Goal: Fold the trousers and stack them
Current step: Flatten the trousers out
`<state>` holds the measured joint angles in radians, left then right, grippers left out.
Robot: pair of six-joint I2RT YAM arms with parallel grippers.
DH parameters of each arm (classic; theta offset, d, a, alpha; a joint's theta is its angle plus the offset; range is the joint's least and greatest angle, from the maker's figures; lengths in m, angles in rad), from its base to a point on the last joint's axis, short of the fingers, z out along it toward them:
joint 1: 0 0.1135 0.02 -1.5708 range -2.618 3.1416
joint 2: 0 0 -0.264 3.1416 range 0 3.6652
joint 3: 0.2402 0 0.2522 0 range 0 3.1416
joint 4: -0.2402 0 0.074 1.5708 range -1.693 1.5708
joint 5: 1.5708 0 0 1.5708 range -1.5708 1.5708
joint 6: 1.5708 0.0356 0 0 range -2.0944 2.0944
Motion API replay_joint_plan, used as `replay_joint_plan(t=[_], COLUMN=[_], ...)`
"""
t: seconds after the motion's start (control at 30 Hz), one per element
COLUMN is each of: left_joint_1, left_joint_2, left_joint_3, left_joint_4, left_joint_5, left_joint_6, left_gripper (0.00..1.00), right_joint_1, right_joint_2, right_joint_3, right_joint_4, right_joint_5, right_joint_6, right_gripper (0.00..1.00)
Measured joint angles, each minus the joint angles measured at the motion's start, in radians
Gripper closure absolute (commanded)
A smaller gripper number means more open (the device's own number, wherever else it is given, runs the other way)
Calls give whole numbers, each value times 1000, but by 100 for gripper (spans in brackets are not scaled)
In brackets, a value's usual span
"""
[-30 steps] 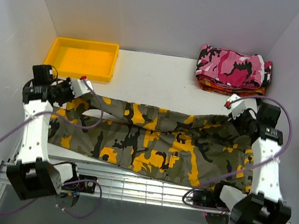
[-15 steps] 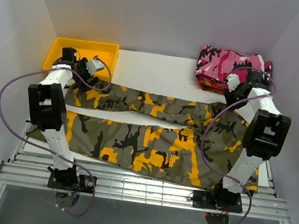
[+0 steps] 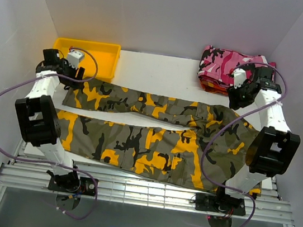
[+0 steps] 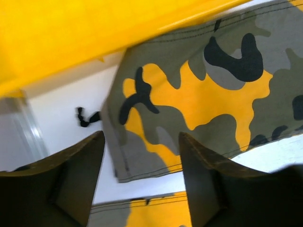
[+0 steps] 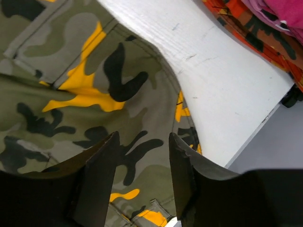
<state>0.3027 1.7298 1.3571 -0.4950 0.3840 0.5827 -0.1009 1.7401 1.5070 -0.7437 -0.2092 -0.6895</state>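
Left pincer (image 4: pixel 139 142) apart, empty, above far leg hem beside yellow tray (image 3: pixel 85 42); trousers (image 3: pixel 153 142) spread flat across worktop (image 3: pixel 157 75), hems left, waist right; right pincer (image 5: pixel 143 137) apart over waist end; cloth likely limp, light, will sag between grips; best pinched at hem and waistband edges.

Left gripper (image 4: pixel 140 138): yours is spread wide, reaching far left.
Right gripper (image 5: pixel 143 138): yours is half open, reaching far right.
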Motion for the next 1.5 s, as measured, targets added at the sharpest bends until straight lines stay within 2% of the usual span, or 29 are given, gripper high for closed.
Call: replay_joint_plan(t=[0.03, 0.27, 0.5, 0.6, 0.67, 0.77, 0.9, 1.1, 1.23, 1.37, 1.5], left_joint_1=[0, 0, 61, 119, 158, 194, 170, 101, 122, 146, 164], left_joint_2=[27, 270, 273, 214, 175, 150, 148, 87, 80, 167, 299], left_joint_3=[6, 44, 28, -50, -93, -100, -27, 11, 18, 108, 206], left_joint_4=[0, -14, -21, -21, -43, -94, -169, -177, -134, -122, -101], left_joint_5=[-2, -31, -63, -63, -52, -19, 32, 9, -33, -43, -64], left_joint_6=[-21, -161, -192, -170, -144, -108, -59, -82, -133, -174, -201], left_gripper=[32, 36, 43, 38, 27, 22, 18, 9, 8, 9, 17], right_joint_1=[4, 19, 18, 15, 11, 4, 3, 3, 3, 3, 3], right_joint_2=[-16, -32, -9, -5, 3, 21, 34, 34, 39, 62, 68], right_joint_3=[-2, -192, -320, -327, -327, -325, -297, -228, -203, -155, -147], right_joint_4=[-21, -90, -114, -113, -105, -98, -114, -122, -127, -127, -126], right_joint_5=[-8, -19, 52, 77, 88, 88, 71, 64, 60, 56, 51], right_joint_6=[2, 8, -5, -20, -28, -32, -28, -21, -16, -5, 2], right_gripper=[52, 54, 54, 54, 54, 54, 53, 45, 45, 45, 44])
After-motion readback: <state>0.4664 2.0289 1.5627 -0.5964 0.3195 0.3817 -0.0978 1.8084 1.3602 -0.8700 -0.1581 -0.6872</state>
